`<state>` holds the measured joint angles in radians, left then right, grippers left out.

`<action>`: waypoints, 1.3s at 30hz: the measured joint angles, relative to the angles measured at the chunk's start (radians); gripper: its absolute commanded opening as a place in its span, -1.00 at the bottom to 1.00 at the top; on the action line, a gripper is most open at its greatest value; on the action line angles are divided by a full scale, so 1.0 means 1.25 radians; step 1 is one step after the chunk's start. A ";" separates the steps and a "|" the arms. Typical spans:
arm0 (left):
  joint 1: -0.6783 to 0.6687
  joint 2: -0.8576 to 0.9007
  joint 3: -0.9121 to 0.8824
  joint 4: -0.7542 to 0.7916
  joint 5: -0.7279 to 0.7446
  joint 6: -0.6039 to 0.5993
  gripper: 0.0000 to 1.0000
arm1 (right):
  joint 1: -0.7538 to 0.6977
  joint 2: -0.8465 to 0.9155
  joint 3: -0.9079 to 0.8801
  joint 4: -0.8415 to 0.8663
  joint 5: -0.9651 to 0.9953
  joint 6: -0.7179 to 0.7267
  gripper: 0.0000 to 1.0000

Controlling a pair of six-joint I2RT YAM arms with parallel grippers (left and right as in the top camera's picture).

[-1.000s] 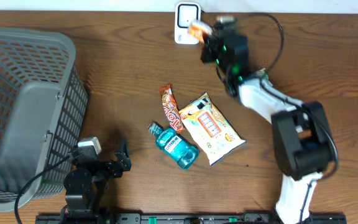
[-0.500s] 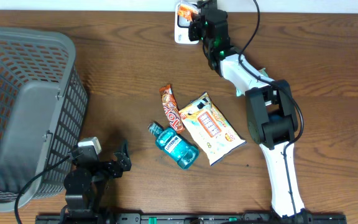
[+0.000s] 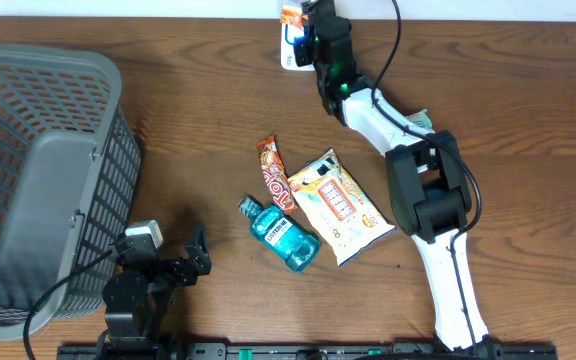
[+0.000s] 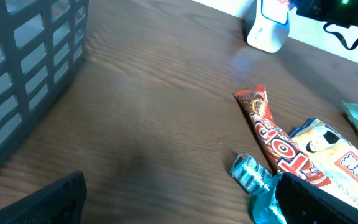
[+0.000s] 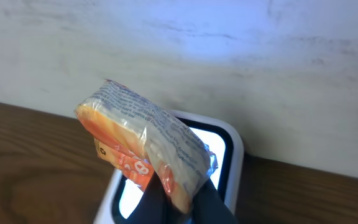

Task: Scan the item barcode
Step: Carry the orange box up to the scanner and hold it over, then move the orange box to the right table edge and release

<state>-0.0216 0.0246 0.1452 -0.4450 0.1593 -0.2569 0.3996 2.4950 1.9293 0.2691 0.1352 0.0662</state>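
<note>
My right gripper (image 3: 305,22) is shut on a small orange snack packet (image 3: 291,14), at the table's far edge. It holds the packet right in front of the white barcode scanner (image 3: 292,56). In the right wrist view the packet (image 5: 143,138) is pinched at its lower end between my dark fingers (image 5: 216,202). Its printed clear side is turned up, and the scanner's lit window (image 5: 224,148) is just behind it. No barcode shows on the packet. My left gripper (image 3: 194,256) rests open and empty at the near left, its gap (image 4: 179,208) over bare wood.
A grey plastic basket (image 3: 38,170) fills the left side. Mid-table lie a brown chocolate bar (image 3: 276,175), a blue mouthwash bottle (image 3: 280,233) and a yellow snack bag (image 3: 340,205). A small teal packet (image 3: 420,120) sits by the right arm.
My right arm has swung left and toward the far edge, carrying the orange packet from beside the scanner to directly in front of it. The left arm has not moved.
</note>
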 measured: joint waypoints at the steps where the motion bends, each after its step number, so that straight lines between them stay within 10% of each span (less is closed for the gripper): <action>1: 0.000 0.000 0.000 0.000 0.000 0.000 0.96 | 0.000 0.002 0.000 -0.002 0.008 -0.001 -0.98; 9: 0.000 0.000 0.000 0.000 0.000 0.000 0.95 | -0.002 0.011 0.001 -0.027 0.043 -0.003 -0.98; 24: 0.000 0.000 0.000 0.000 0.000 0.000 0.96 | -0.044 -0.294 0.004 -0.513 0.428 -0.005 -0.97; 39: 0.000 0.000 0.000 0.000 0.000 0.000 0.96 | -0.380 -0.352 -0.021 -0.796 0.600 0.085 -0.97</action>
<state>-0.0216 0.0246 0.1452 -0.4454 0.1593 -0.2569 -0.0753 2.0552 1.9030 -0.7254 0.8856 0.1722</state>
